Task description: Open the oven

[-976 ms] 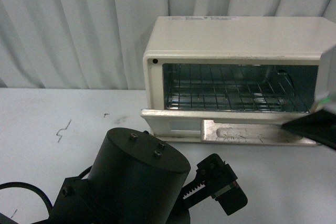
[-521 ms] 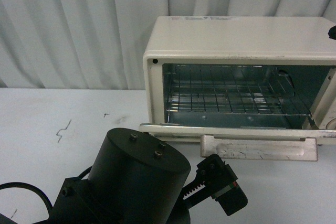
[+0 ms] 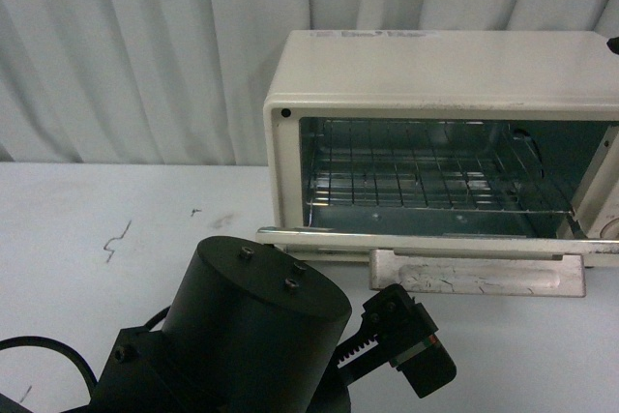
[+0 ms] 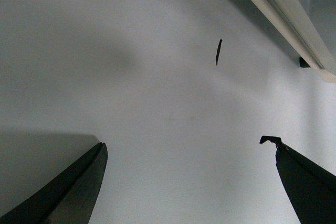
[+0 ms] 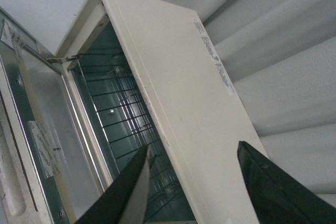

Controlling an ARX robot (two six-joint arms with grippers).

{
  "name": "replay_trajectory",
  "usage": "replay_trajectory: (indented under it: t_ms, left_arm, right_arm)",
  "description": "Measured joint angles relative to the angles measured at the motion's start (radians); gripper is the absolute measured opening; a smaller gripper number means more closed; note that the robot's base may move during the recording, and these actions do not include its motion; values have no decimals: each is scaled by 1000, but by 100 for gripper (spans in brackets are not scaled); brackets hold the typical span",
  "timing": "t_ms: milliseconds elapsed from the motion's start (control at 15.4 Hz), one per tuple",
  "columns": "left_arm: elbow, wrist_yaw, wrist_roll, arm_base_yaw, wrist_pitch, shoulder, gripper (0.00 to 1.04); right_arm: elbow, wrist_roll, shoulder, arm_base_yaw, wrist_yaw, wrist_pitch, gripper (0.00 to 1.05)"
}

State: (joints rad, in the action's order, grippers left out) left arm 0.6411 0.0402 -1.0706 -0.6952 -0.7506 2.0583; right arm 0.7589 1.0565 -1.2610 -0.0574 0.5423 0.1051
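Oven (image 3: pixel 435 74): on tabletop (image 3: pixel 97 278), ahead of and beyond both sets of jaws. Door (image 3: pixel 435 239) is seen dropped flat, handle (image 3: pixel 479 273) outermost, wire rack (image 3: pixel 426 176) exposed. Task judged done or v. nearly so.

Left jaws: spread wide, nothing between them, bare tabletop below. A cream edge of the oven (image 4: pixel 283 19) is seen ahead of the tips and off to one side, apart from both. A pen mark (image 4: pixel 218 52) lies on the tabletop betw. tips and that edge.

Right jaws: parted, nothing held. In the right wrist view the oven top is framed betw. the two tips and the open cavity lies below them; no contact is seen, clearance can't be judged.

Risks noted:
- Door could be knocked back up if the left jaws are swept fwd. Cause: door and handle project toward them at low level.
- Oven could be shoved or skidded on the tabletop if the right jaws are lowered or withdrawn carelessly. Cause: body looks small and prob. light; nothing is seen bracing it.
- A tip could be snagged on the rack or door hinge arm if the right jaws are retracted through the opening instead of up and away.
- Whether the door is held down by its own weight can't be told; rebound poss.
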Motion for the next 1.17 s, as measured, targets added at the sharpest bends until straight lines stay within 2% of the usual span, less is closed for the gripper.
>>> replay_trajectory:
  t_ms: [130, 195, 260, 391, 456, 521, 651, 716, 846, 1172]
  left_arm:
    - [0, 0, 0, 0, 0, 0, 98]
    - [0, 0, 0, 0, 0, 0, 98]
    - [0, 0, 0, 0, 0, 0, 98]
    - [0, -4, 0, -1, 0, 0, 98]
    - [0, -3, 0, -1, 0, 0, 98]
    - [0, -2, 0, -1, 1, 0, 98]
    - [0, -1, 0, -1, 0, 0, 98]
    - [0, -3, 0, -1, 0, 0, 98]
    - [0, -3, 0, -1, 0, 0, 98]
    - [0, -3, 0, -1, 0, 0, 98]
  right_arm:
    - [0, 0, 0, 0, 0, 0, 68]
    - [-40, -63, 0, -21, -106, 156, 70]
    - [-113, -203, 21, -43, -288, 328, 61]
    - [-289, -585, 92, -41, -558, 556, 41]
    - [-340, -716, 121, -24, -612, 608, 32]
    - [-381, -863, 154, -12, -621, 629, 22]
    - [-457, -977, 217, -11, -610, 636, 2]
    - [-494, -1001, 249, 22, -561, 635, 2]
    - [-547, -1028, 310, 65, -550, 629, 2]
    - [-644, -1039, 466, 62, -544, 565, 2]
